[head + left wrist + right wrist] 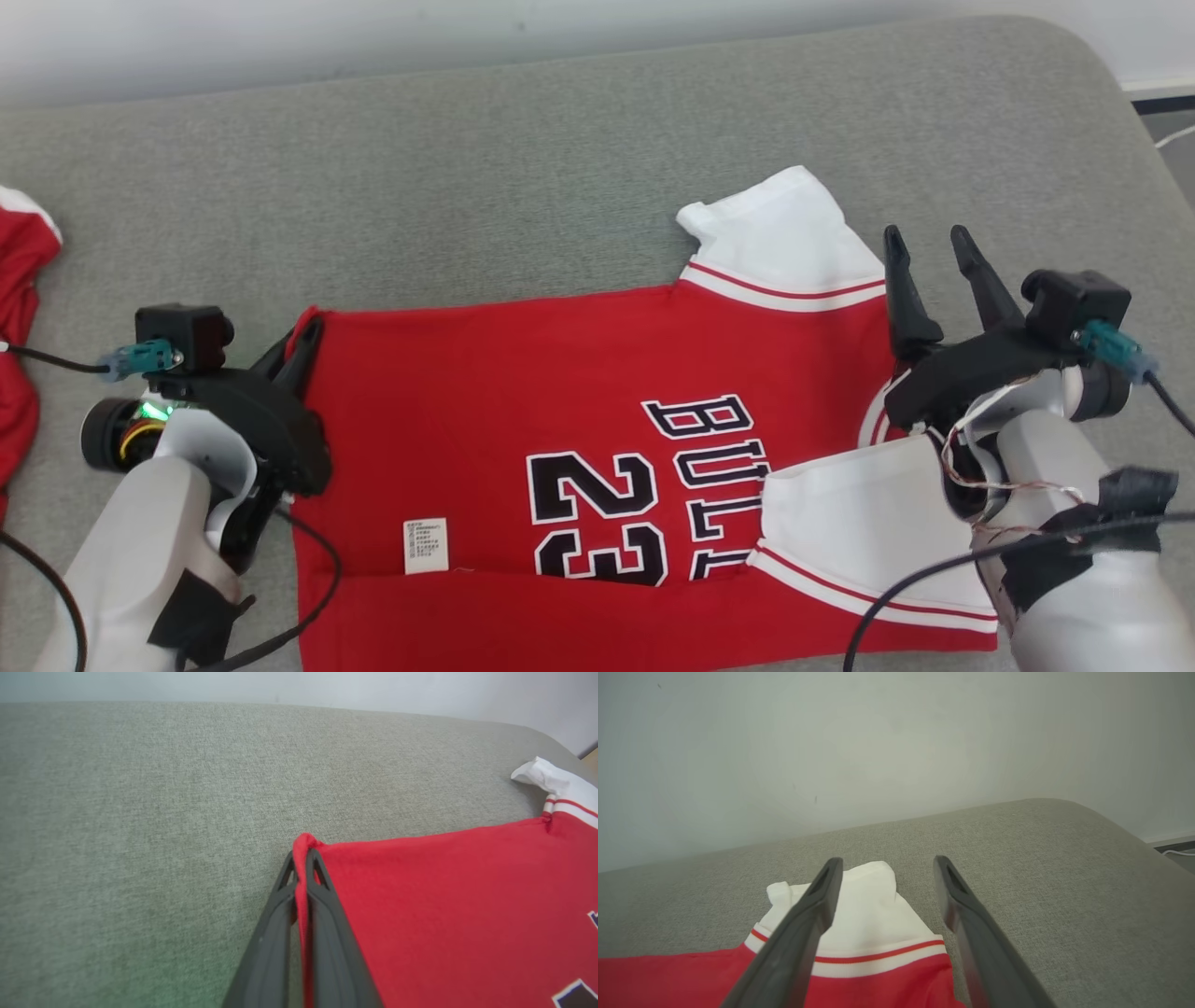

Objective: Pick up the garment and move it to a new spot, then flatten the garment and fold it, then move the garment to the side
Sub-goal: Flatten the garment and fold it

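two grippers work over a grey padded surface [560, 140], and they stand differently. the left gripper [303, 858] has its fingers pressed together on the far left corner of the garment [523, 401], with a thin ridge of red cloth pinched between them and poking past the tips. the right gripper [927, 238] has its fingers spread apart with nothing between them. in the head view it sits at the garment's right end, just beside the far white sleeve [775, 233], and i cannot tell whether it touches the cloth. the garment, a red jersey with black-and-white lettering and the number 23, lies spread sideways on the near half of the surface, closer to the right edge than the left. its near side runs out of view. a second white sleeve [840, 504] is folded over the red body by the right arm. a small white label [425, 546] shows toward the near left. another red cloth [19, 308] lies at the left edge, well apart from the jersey. a pale wall [831, 742] rises behind the far edge.
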